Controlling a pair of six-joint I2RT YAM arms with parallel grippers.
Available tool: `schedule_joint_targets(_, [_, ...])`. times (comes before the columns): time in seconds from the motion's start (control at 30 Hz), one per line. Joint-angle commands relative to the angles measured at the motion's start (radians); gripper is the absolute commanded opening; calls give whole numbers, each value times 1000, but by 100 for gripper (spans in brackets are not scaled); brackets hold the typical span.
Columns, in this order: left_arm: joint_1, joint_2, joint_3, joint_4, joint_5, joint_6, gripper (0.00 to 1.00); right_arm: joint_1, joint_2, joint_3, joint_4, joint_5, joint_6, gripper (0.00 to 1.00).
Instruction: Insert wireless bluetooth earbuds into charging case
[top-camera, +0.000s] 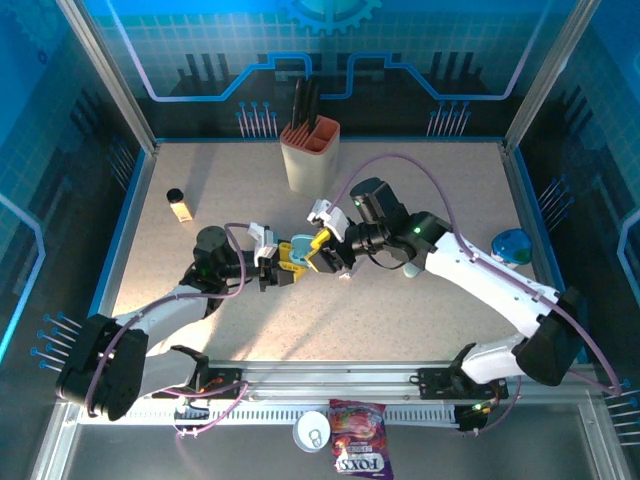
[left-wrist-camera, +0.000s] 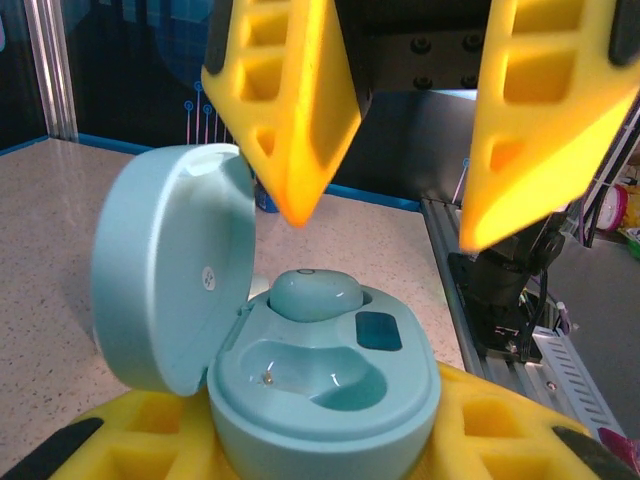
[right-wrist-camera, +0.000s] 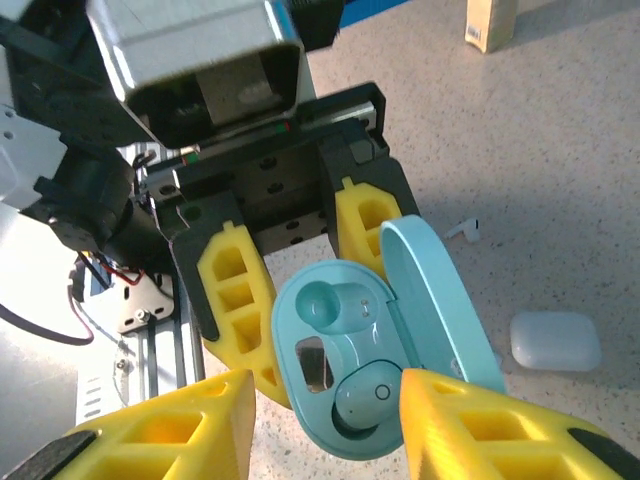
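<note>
one earbud found seated in charging case, second socket empty | found left gripper pinching case, right gripper spread and empty above | judged best: rise straight, clear of lid

Cool blue light washes the walls, while the table is evenly bright, with soft shadows near its middle. Up close the yellow fingers blur and glow against the lens, and small highlights glint on the glossy case.
</note>
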Motion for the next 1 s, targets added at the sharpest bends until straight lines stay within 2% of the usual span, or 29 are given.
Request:
schedule_joint_targets(0.0, [-4,-11,21,40,24,6,31,-8,-37,-20,34,-5,18,44])
schedule_joint_targets(0.1, [-1,-12,11,58,2,19,32,-13,-65,-49,76,-52,33,44])
schedule_joint_targets(0.17, [8,-14,-4,92,-56,7,31,-23,-104,-104,152,-89,60,44])
schedule_joint_targets(0.27, [37,-22,-29,142,-161,-12,31,-51,-162,-203,291,-81,159,44])
schedule_joint_targets(0.33, [60,-30,-53,197,-219,-33,31,-78,-178,-259,369,14,286,47])
schedule_joint_targets(0.43, [86,-43,-85,273,-270,-58,31,-128,-151,-297,388,140,426,44])
schedule_joint_targets(0.57, [96,-65,-109,340,-319,-84,31,-140,-13,-241,288,178,492,42])
schedule_joint_targets(0.63, [99,-87,-118,353,-341,-88,31,-115,71,-201,248,184,460,44])
schedule_joint_targets(0.77, [107,-149,-145,363,-410,-106,31,-57,226,-139,215,263,383,39])
schedule_joint_targets(0.97, [162,-241,-138,143,-617,-105,30,20,425,-5,127,350,282,35])
